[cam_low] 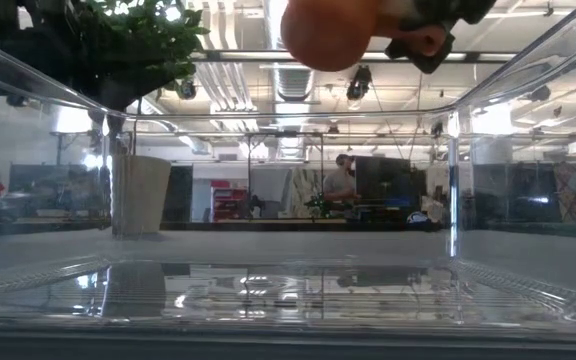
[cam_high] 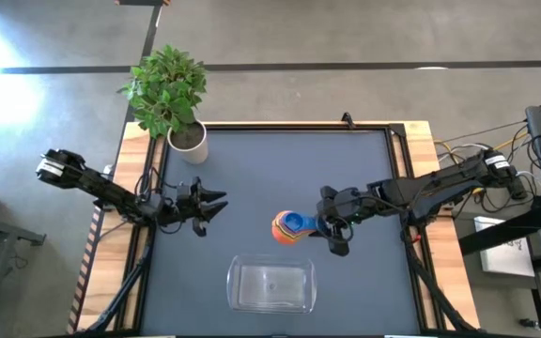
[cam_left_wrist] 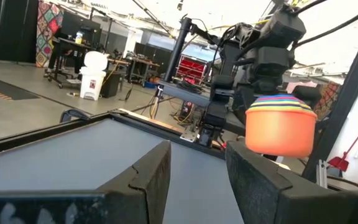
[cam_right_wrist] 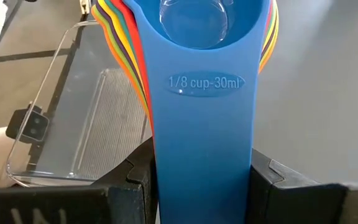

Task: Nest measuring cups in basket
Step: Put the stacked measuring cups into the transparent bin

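Observation:
The measuring cups [cam_high: 292, 227] are nested into one stack, blue on top and orange outermost. They hang above the dark table just beyond the far wall of the basket [cam_high: 270, 286], a clear tub standing at the near middle. My right gripper [cam_high: 330, 231] is shut on the stack. The low view looks through the basket and shows the orange cup's underside [cam_low: 333, 30] high up. My left gripper [cam_high: 220, 207] stands open at the left of the table, pointing toward the stack, with nothing between its fingers [cam_left_wrist: 148, 180]. My right gripper pinches the stacked flat handles between its two fingers, one on each long edge of the blue top handle [cam_right_wrist: 201, 155]. The fingers come from the table's right, slanting down, and lie along the handles. The stack is lifted clear, bowls facing up [cam_right_wrist: 194, 22].
A white pot [cam_high: 188, 141] with a green plant [cam_high: 167, 89] stands at the table's far left corner. Cables and gear lie beyond the right edge. A person [cam_low: 343, 180] sits far off in the room behind.

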Controlling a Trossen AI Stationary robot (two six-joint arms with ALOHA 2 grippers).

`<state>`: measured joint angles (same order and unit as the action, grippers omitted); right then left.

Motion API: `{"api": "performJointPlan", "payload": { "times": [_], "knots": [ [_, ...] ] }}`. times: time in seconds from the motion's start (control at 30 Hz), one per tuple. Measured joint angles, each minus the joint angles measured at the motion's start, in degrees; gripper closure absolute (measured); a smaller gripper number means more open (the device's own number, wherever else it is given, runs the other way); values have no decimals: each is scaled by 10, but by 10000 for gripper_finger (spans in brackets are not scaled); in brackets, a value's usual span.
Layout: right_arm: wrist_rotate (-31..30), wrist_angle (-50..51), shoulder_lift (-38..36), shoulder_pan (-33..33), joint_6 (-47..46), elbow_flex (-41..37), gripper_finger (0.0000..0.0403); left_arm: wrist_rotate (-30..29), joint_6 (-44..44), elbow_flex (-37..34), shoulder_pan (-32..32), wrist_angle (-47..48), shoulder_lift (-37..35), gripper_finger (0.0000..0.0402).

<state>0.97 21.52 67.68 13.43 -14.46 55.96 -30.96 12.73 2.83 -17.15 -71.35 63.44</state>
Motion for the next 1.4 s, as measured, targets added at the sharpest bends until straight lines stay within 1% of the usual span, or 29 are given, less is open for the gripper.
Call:
{"api": "performJointPlan", "payload": {
  "times": [0.27, 0.5, 0.57, 0.67, 0.73, 0.97, 1.2, 1.4],
  "knots": [
    [-6, -16, 0, 18, -2, 0, 271, -1, -1, 0, 0, 0, 0, 264],
    [-6, -36, 17, 32, -14, 2, 271, -2, -2, 0, 1, 0, 0, 264],
    [-6, -29, 21, 36, -14, 8, 271, -2, -2, 0, 1, 0, 0, 264],
    [-7, -26, 42, 41, -9, 35, 271, -2, -2, 0, 1, 1, 0, 264],
    [-8, -6, 61, 46, -4, 55, 271, -6, -2, 0, 1, 0, 2, 264],
    [-7, 37, 147, 65, 25, 133, 271, -11, 1, -4, 1, 0, 2, 264],
    [-5, 57, 202, 83, 23, 168, 271, -12, 2, -4, 1, 0, 1, 264],
    [30, 53, 247, 111, 19, 207, 271, -12, 0, -4, 1, 0, 1, 264]
  ]
}}
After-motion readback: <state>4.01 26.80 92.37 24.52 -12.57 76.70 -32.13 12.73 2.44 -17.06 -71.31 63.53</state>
